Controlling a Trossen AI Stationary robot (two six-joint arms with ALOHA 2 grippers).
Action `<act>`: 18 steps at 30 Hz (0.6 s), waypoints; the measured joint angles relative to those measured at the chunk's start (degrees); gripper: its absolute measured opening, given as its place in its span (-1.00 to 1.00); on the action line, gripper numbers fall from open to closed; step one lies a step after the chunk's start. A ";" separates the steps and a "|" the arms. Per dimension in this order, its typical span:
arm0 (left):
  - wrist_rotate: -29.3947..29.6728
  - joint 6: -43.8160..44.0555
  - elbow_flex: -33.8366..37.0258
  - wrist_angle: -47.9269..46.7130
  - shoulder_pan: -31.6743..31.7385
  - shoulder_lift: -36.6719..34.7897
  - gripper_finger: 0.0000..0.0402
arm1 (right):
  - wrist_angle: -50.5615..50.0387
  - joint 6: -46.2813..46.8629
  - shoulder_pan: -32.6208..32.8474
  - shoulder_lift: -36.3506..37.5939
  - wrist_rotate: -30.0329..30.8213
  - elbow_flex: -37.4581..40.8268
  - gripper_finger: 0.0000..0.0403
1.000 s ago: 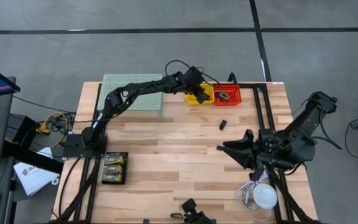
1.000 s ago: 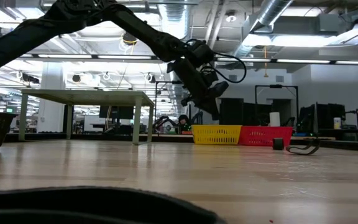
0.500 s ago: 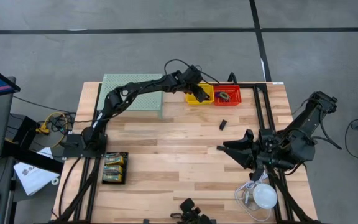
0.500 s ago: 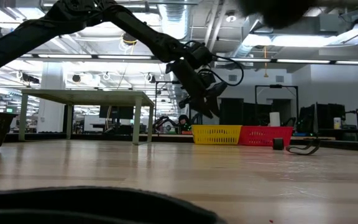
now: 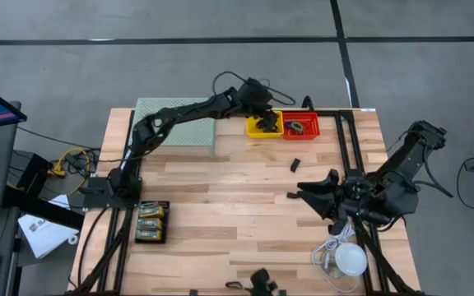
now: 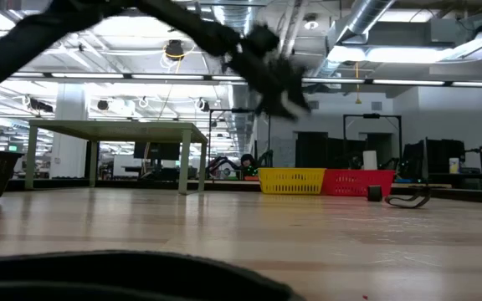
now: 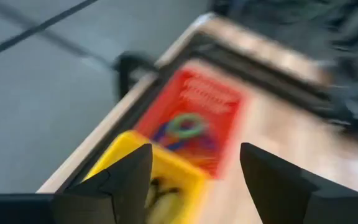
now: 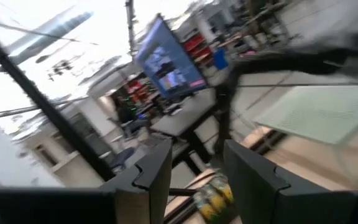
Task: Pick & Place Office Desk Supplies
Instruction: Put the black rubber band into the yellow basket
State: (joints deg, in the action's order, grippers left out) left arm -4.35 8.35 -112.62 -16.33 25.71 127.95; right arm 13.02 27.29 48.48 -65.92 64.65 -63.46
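High view: left gripper has lifted off the yellow bin, fingers wide and empty; drop done. Right gripper waits, fingers apart.

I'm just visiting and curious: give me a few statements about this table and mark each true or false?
1. The left gripper is open, above the yellow bin. True.
2. The red bin holds coloured rings. True.
3. The two bins stand apart at opposite table ends. False: they sit side by side.
4. The right gripper grips the black clip. False: the clip lies alone on the table.
5. Green card-backed packs lie near the left arm's base. True.
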 joint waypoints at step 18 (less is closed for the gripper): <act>6.65 -4.70 -0.11 -33.36 -28.03 -36.38 0.08 | -57.74 56.68 -3.99 -0.98 -26.88 0.00 -0.29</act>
State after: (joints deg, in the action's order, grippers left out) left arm 2.30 3.65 -112.73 -49.70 -2.31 91.57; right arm -44.72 83.97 44.48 -66.91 37.77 -63.46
